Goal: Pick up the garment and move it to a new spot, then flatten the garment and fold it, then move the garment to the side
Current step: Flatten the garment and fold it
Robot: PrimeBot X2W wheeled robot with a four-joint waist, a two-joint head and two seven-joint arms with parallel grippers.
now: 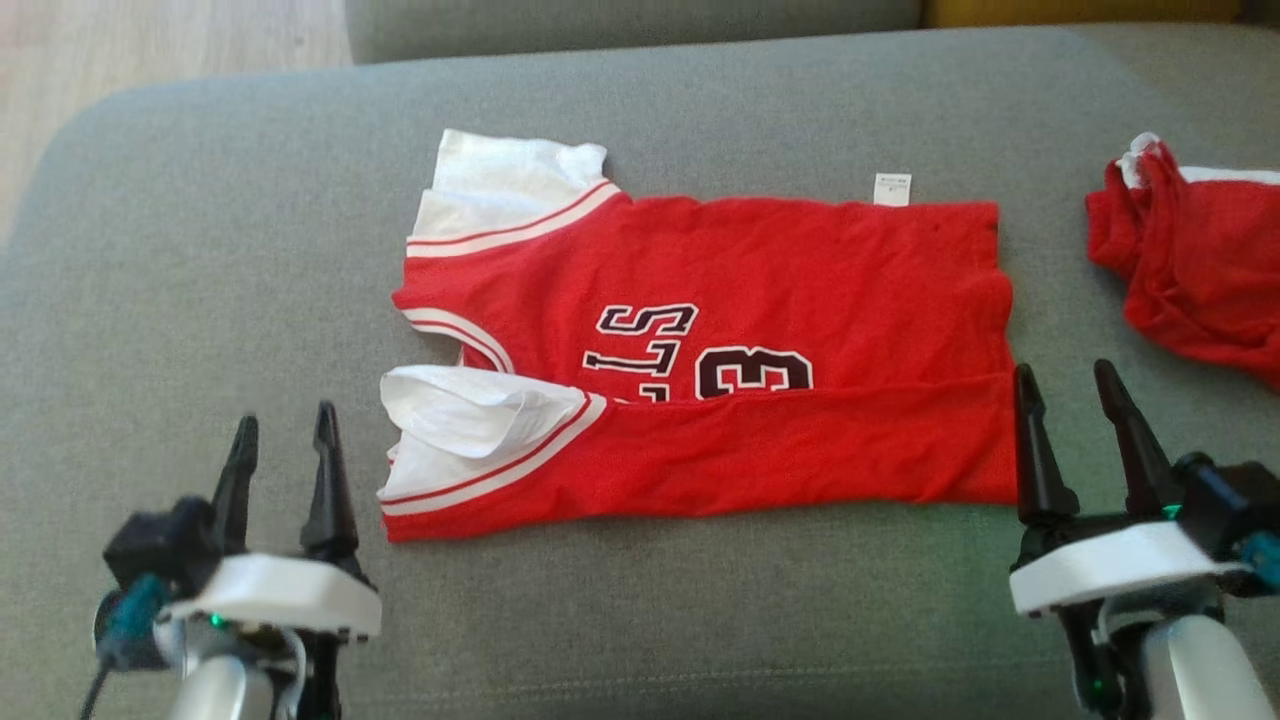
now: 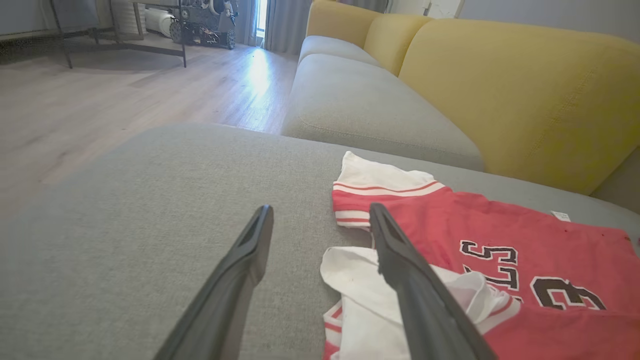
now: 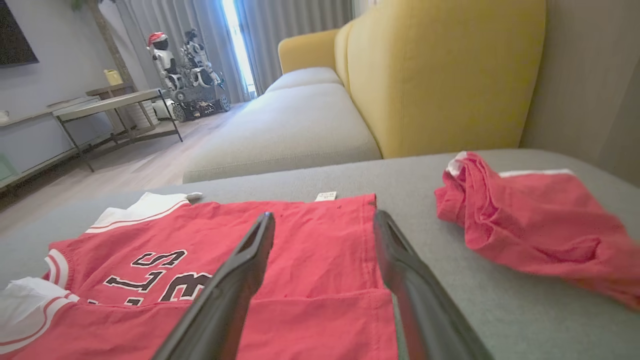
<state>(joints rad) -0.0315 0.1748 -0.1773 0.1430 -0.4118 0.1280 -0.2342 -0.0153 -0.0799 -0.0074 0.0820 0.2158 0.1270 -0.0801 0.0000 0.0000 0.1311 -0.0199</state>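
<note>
Hovering low over the grey cushion (image 1: 200, 250) with left gripper (image 1: 285, 415) and right gripper (image 1: 1062, 368) spread wide, gripping nothing, fingers pointing forward. Flanking the red jersey (image 1: 750, 290), laid flat mid-cushion with near edge folded over, beside a second red garment (image 1: 1195, 280) further right.

Support surface: grey upholstered seat cushion (image 1: 700, 620). Lying flat at its centre: red jersey (image 1: 800, 280), sleeve end to the left, near long edge folded over the lettering. Toward the right edge, apart from it: crumpled red garment (image 1: 1200, 270)
</note>
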